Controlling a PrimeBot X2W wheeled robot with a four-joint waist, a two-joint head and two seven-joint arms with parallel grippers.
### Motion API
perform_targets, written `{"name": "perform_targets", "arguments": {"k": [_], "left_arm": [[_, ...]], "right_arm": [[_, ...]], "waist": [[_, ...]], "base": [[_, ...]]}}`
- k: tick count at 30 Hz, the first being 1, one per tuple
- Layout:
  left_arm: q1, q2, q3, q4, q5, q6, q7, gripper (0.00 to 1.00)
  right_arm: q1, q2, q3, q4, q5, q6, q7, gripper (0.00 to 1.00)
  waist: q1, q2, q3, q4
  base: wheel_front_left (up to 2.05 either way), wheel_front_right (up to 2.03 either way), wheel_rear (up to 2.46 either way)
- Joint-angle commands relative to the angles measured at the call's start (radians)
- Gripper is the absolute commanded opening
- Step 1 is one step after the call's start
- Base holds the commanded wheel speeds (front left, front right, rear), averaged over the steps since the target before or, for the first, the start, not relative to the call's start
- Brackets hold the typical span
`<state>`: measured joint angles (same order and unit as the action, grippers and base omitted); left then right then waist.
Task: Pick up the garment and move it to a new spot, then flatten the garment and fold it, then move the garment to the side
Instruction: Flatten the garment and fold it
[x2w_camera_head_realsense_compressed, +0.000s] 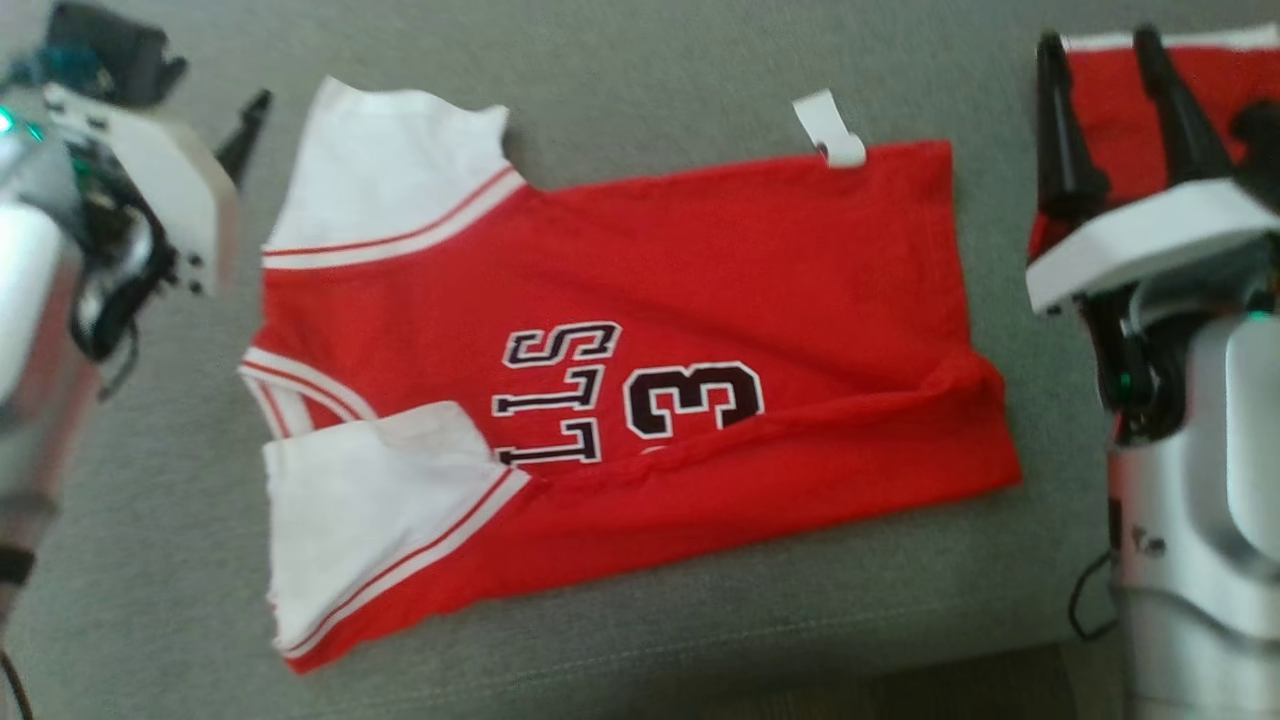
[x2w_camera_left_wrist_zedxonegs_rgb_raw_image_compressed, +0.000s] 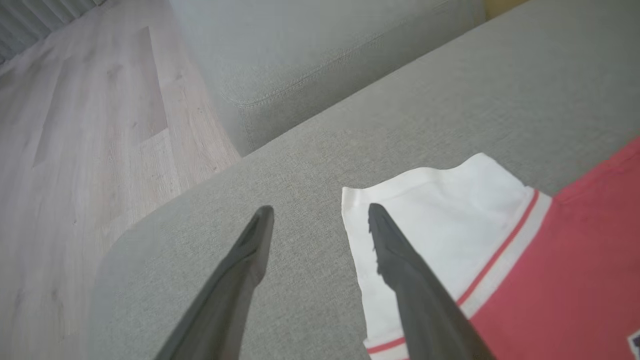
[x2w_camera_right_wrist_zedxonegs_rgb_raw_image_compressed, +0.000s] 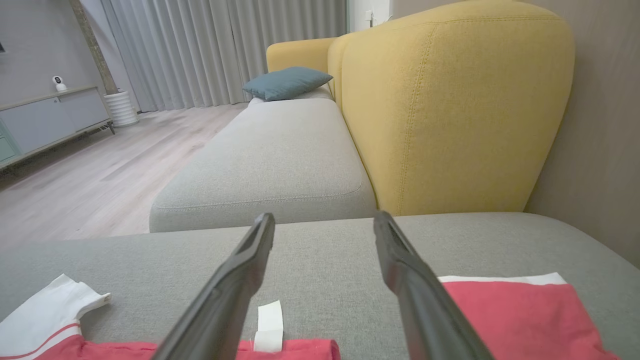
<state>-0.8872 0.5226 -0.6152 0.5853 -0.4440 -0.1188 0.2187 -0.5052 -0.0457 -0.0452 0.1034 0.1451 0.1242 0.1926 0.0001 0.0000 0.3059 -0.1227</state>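
Note:
The garment (x2w_camera_head_realsense_compressed: 640, 330), a red jersey with white sleeves, dark lettering and a number 3, lies spread on the grey sofa seat (x2w_camera_head_realsense_compressed: 620, 70). Its near long edge is folded up over part of the print, and a white tag (x2w_camera_head_realsense_compressed: 828, 128) sticks out at the far hem. My left gripper (x2w_camera_left_wrist_zedxonegs_rgb_raw_image_compressed: 320, 210) hovers open over the seat at the corner of a white sleeve (x2w_camera_left_wrist_zedxonegs_rgb_raw_image_compressed: 440, 210), one finger above the sleeve. A dark fingertip (x2w_camera_head_realsense_compressed: 255, 110) of it shows left of the jersey. Right of the hem, my right gripper (x2w_camera_head_realsense_compressed: 1100, 60) stands open and empty, also in its wrist view (x2w_camera_right_wrist_zedxonegs_rgb_raw_image_compressed: 324, 217).
A second red cloth with a white band (x2w_camera_head_realsense_compressed: 1120, 100) lies behind my right gripper, seen too as red cloth (x2w_camera_right_wrist_zedxonegs_rgb_raw_image_compressed: 505, 310). A yellow backrest (x2w_camera_right_wrist_zedxonegs_rgb_raw_image_compressed: 450, 110), another grey seat (x2w_camera_right_wrist_zedxonegs_rgb_raw_image_compressed: 270, 165) and wooden floor (x2w_camera_left_wrist_zedxonegs_rgb_raw_image_compressed: 100, 125) lie beyond. The sofa's front edge (x2w_camera_head_realsense_compressed: 800, 660) is near.

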Motion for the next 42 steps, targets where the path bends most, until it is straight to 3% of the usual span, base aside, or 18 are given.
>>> {"name": "perform_targets", "arguments": {"k": [1, 12, 23, 33, 34, 35, 38, 42], "left_arm": [[-0.057, 0.051, 0.029, -0.007, 0.002, -0.002, 0.006, 1.00], [-0.223, 0.079, -0.138, 0.156, -0.119, -0.012, 0.022, 1.00], [-0.282, 0.089, -0.256, 0.258, -0.222, -0.012, -0.010, 1.00], [-0.315, 0.086, -0.344, 0.305, -0.334, -0.012, 0.071, 1.00], [-0.316, 0.084, -0.351, 0.302, -0.353, -0.012, 0.084, 0.76], [-0.319, 0.083, -0.358, 0.297, -0.368, -0.012, 0.092, 0.00], [-0.333, 0.084, -0.378, 0.287, -0.388, -0.012, 0.077, 0.00], [-0.352, 0.068, -0.378, 0.306, -0.384, -0.012, -0.024, 0.00]], "right_arm": [[-0.039, -0.004, 0.026, -0.044, -0.002, 0.007, 0.000, 1.00], [-0.093, -0.004, 0.071, -0.083, 0.006, 0.007, 0.003, 1.00], [-0.078, -0.004, 0.065, -0.087, -0.004, 0.007, 0.005, 1.00], [-0.095, -0.004, 0.042, -0.105, -0.002, 0.007, 0.008, 1.00], [-0.095, -0.004, 0.040, -0.106, -0.003, 0.007, 0.009, 1.00], [-0.094, -0.004, 0.037, -0.107, -0.006, 0.007, 0.009, 1.00], [-0.093, -0.004, 0.024, -0.105, -0.012, 0.007, 0.010, 1.00], [-0.096, -0.004, 0.018, -0.082, -0.007, 0.007, 0.011, 1.00]], "waist": [[-0.0001, 0.0000, 0.049, -0.042], [-0.0001, 0.0000, 0.145, -0.105], [-0.0001, 0.0000, 0.167, -0.133], [-0.0001, 0.0000, 0.192, -0.141], [-0.0001, 0.0000, 0.193, -0.139], [-0.0001, 0.0000, 0.194, -0.136], [-0.0001, 0.0000, 0.189, -0.118], [-0.0001, 0.0000, 0.163, -0.081]], "base": [[0.00, 0.00, 0.00], [0.00, 0.00, 0.00], [0.00, 0.00, 0.00], [0.00, 0.00, 0.00], [0.00, 0.00, 0.00], [0.00, 0.00, 0.00], [0.00, 0.00, 0.00], [0.00, 0.00, 0.00]]}}
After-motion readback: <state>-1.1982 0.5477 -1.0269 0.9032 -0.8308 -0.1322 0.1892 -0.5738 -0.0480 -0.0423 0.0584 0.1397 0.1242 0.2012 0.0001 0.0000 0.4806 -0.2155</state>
